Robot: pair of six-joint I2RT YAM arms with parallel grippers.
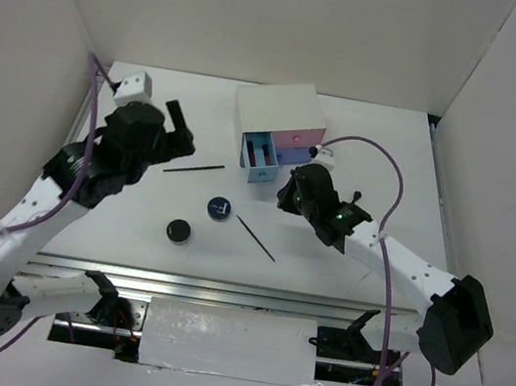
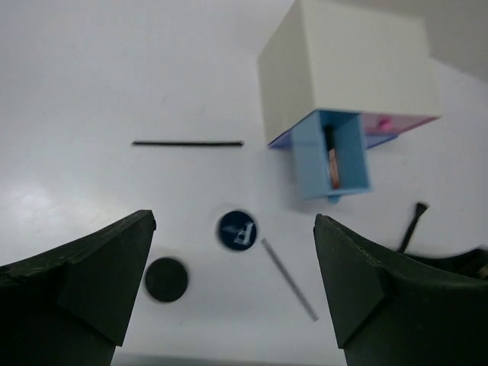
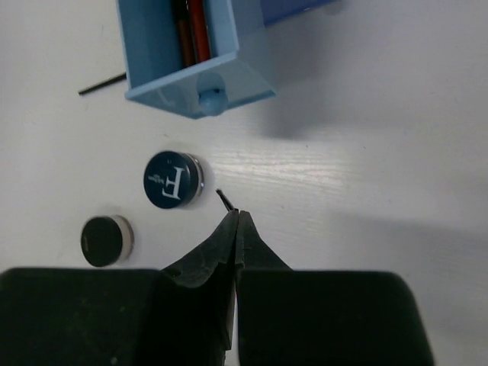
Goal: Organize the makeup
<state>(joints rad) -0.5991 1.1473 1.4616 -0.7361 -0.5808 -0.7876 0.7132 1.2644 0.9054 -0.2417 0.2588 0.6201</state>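
Two thin black sticks lie on the table: one (image 1: 193, 169) left of the drawers, one (image 1: 255, 237) nearer the front. A round dark blue compact with a white mark (image 1: 219, 208) and a plain black compact (image 1: 178, 230) sit between them. Red-brown makeup tubes lie in the open blue drawer (image 1: 259, 159). My left gripper (image 1: 179, 130) is open and empty, raised above the table; its view shows both compacts (image 2: 237, 230) (image 2: 166, 279) below. My right gripper (image 3: 236, 215) is shut and empty, above one stick's end (image 3: 223, 199); the stick's remainder is hidden.
The white box (image 1: 280, 118) with blue and pink drawers stands at the back centre. White walls enclose the table on the left, back and right. A purple cable (image 1: 383, 155) loops over the right arm.
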